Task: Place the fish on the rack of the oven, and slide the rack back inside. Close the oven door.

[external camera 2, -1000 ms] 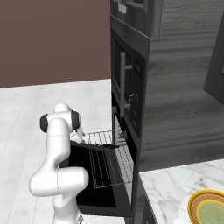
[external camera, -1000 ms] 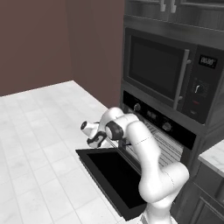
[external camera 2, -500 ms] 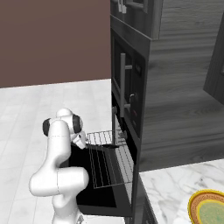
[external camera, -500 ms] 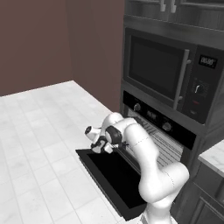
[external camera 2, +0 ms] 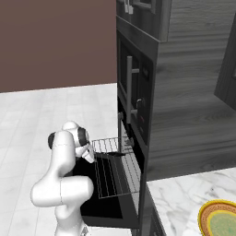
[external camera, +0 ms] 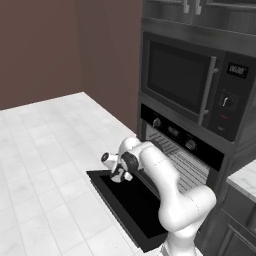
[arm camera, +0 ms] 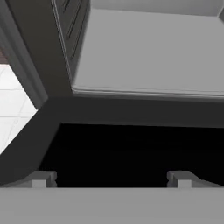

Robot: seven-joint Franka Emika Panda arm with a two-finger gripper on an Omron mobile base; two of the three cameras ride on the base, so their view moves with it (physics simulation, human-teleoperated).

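The oven [external camera: 175, 133] stands open, its black oven door [external camera: 131, 206] dropped flat over the floor. The wire rack [external camera 2: 115, 171] sticks out of the opening above the door [external camera 2: 99, 203]; its bars also show in the left base view as the rack [external camera: 175, 161]. My gripper [external camera: 119, 175] hangs low at the door's far left corner, close over the black panel, open and empty. In the hand view the gripper [arm camera: 111, 179] faces the oven's grey cavity [arm camera: 148, 48] across the dark door [arm camera: 131, 148]. The fish is on the wire rack.
A microwave [external camera: 192, 85] with a vertical handle sits above the oven. A round yellow-orange plate [external camera 2: 220, 222] lies on the marble counter [external camera 2: 179, 203] at the lower right. White tiled floor [external camera: 45, 165] spreads to the left of the door.
The hand has dropped and swung in toward the oven, from above the door's left corner to just over the panel. The jaws stayed open.
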